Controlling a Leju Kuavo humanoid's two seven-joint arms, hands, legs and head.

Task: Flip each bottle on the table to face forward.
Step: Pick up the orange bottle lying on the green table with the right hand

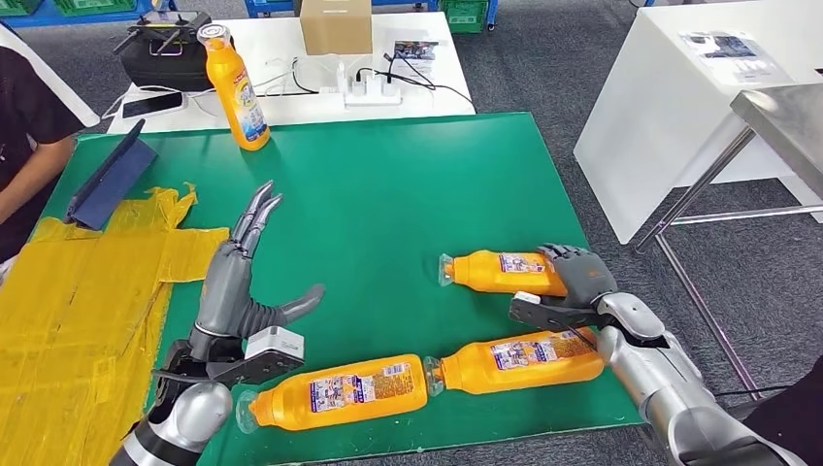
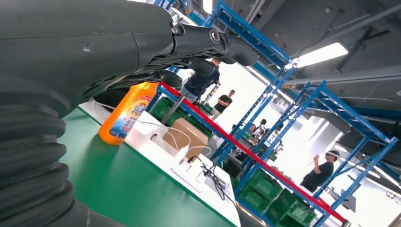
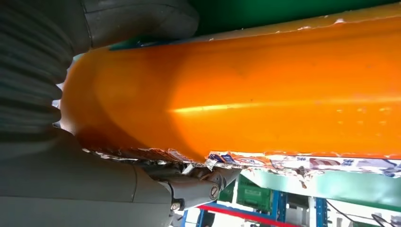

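Right hand (image 1: 580,275): wrapped round base of far bottle (image 1: 503,272) (lying flat on worktop (image 1: 388,194)).
Left hand (image 1: 238,277): released, fingers spread.
Advice: roll gently, label up.

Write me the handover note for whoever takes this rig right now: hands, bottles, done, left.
Right robot hand: grips the base end of the far lying bottle; the right wrist view shows its fingers around the orange body.
Left robot hand: open, raised above the green mat, holding nothing.
Bottles: one upright bottle at the mat's far left edge. Three lie on their sides: the far one in the right hand, the near-right bottle and the near-left bottle neck to base at the near edge.
Done: apparently the upright one.
Left: finish the held bottle, then the two near ones.
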